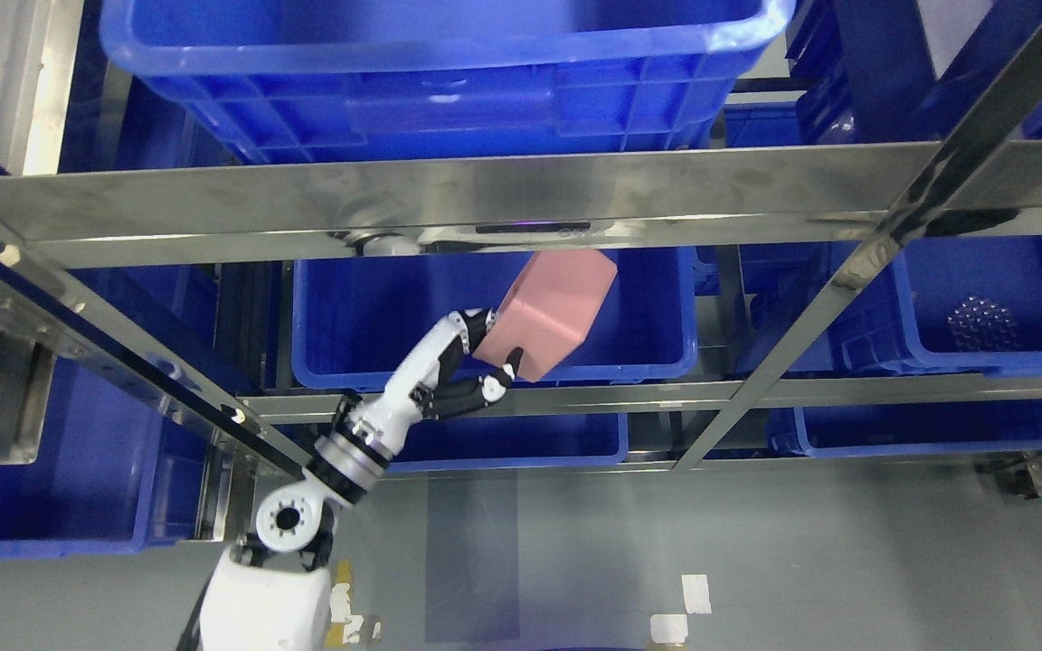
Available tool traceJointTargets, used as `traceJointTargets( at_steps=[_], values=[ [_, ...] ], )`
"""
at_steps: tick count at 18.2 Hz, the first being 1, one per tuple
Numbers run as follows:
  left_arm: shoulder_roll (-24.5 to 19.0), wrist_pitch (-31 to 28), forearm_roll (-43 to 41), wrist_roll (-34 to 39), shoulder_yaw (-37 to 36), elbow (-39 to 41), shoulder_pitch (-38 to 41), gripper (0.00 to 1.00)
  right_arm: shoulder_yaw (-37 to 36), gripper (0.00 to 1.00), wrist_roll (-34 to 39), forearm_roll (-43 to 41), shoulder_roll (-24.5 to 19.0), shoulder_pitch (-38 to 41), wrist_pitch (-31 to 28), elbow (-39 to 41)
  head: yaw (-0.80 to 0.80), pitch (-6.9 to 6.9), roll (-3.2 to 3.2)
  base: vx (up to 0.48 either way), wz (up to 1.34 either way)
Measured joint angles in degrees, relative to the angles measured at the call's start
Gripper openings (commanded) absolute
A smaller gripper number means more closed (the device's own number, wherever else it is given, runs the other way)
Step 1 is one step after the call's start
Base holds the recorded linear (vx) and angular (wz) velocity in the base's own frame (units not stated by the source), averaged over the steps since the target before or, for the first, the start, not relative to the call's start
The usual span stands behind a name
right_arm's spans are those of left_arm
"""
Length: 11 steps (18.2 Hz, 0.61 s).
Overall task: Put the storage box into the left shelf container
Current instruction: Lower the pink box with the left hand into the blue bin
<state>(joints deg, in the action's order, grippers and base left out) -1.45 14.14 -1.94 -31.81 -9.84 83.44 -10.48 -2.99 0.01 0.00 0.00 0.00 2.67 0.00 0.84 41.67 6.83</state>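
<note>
A pink storage box (550, 312) is held tilted in my left hand (483, 357), whose fingers grip its lower left end. The box hangs over the front part of a blue bin (349, 312) on the middle shelf level, left of the slanted post. Its top corner sits just under the steel shelf rail (485, 203). My left arm (376, 425) comes up from the lower left. The right arm is out of view.
A large blue bin (449, 81) sits on the shelf above. Another blue bin (982, 307) at the right holds a pile of small shiny balls (982, 324). More blue bins (928, 429) sit on the lower level and at the far left (51, 470). A slanted steel post (847, 271) crosses right of centre. Grey floor (756, 561) lies below.
</note>
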Motion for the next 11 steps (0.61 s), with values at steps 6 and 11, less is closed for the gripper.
traceJointTargets(
  at_steps=[6, 11],
  values=[
    [-0.8, -2.3, -10.7, -4.5, 1.3, -5.5, -10.2, 0.03, 0.0, 1.0, 0.1, 0.0, 0.0, 0.0, 0.1, 0.0, 0.0, 0.0, 0.0, 0.019, -0.05],
    [-1.3, -1.9, -21.1, -8.5, 1.6, -11.7, -17.4, 0.04, 0.0, 1.0, -0.2, 0.0, 0.0, 0.0, 0.1, 0.0, 0.0, 0.0, 0.0, 0.0, 0.0]
  ],
)
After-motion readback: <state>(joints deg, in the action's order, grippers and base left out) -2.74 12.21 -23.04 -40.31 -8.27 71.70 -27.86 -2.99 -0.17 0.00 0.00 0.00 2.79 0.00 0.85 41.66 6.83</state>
